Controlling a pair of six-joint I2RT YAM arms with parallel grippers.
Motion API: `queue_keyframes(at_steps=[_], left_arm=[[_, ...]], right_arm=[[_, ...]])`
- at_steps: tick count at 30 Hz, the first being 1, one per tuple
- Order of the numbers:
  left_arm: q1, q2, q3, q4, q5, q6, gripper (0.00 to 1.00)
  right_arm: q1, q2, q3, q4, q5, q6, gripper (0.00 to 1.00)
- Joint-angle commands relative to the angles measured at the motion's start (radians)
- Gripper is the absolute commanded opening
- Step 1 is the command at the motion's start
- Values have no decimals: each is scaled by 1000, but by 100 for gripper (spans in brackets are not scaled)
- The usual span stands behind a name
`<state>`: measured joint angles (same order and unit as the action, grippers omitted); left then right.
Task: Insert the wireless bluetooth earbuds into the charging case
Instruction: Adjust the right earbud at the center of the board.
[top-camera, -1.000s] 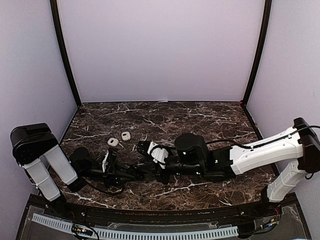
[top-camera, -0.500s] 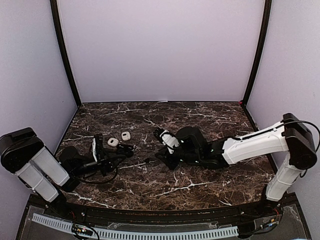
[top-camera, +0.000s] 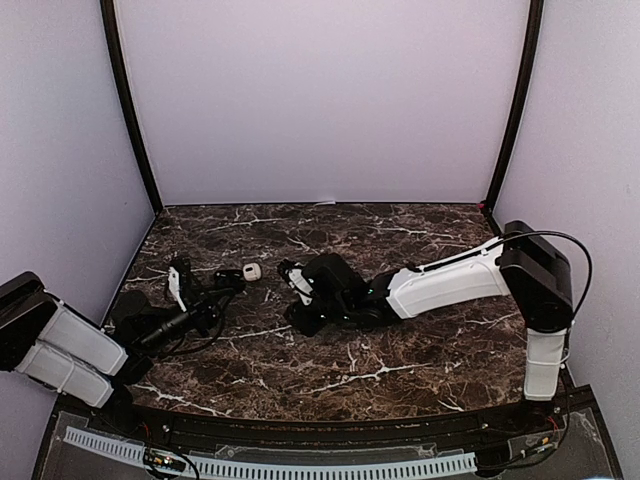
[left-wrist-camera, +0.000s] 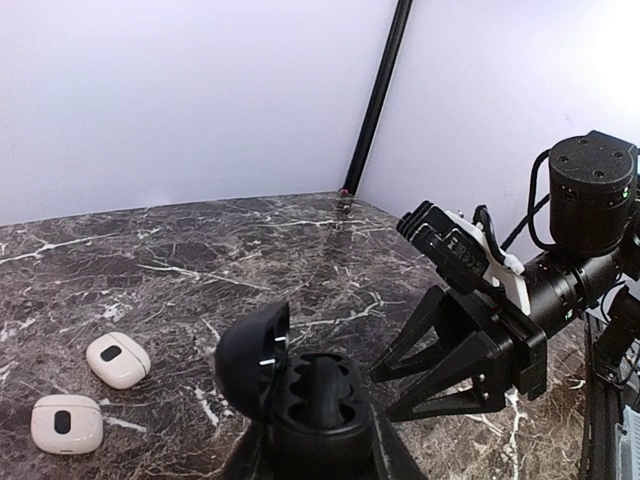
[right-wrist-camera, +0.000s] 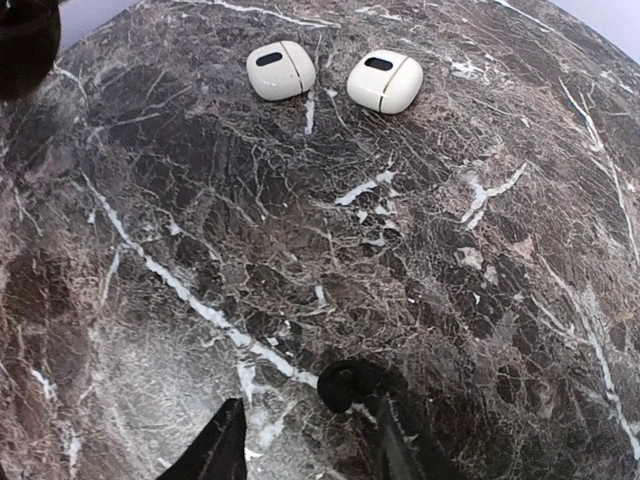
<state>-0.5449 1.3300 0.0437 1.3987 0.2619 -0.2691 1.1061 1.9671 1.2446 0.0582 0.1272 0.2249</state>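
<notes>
**Top view.** Marble table (top-camera: 420, 350), one. Arms, two. Left gripper (top-camera: 228, 278) sits left of centre and right gripper (top-camera: 288, 270) just right of it. One white case (top-camera: 252, 271) shows between them.

**Left wrist view.** Black charging case (left-wrist-camera: 310, 405), one, lid hinged open, clamped in the closed left claw. White cases, two, lie closed on the marble to the left in this view. The right gripper stands near the black case, on its right.

**Right wrist view.** Black earbud (right-wrist-camera: 348, 384), one, lies on the marble between the parted right fingers (right-wrist-camera: 222, 445), ungripped. The two white cases lie side by side, well beyond.
</notes>
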Motion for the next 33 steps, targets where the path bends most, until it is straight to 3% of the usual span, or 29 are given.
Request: queue_keyframes(at_steps=[1, 8, 17, 33], left_arm=[[7, -28, -13, -48, -51, 15, 15], [7, -18, -9, -37, -25, 20, 15], [7, 7, -2, -19, 12, 15, 14], [7, 52, 13, 11, 83, 4, 14]], right_arm=[[10, 65, 54, -55, 68, 37, 51], [31, 152, 134, -121, 188, 43, 66], [21, 146, 83, -167, 327, 49, 66], [-150, -51, -181, -106, 316, 16, 63]])
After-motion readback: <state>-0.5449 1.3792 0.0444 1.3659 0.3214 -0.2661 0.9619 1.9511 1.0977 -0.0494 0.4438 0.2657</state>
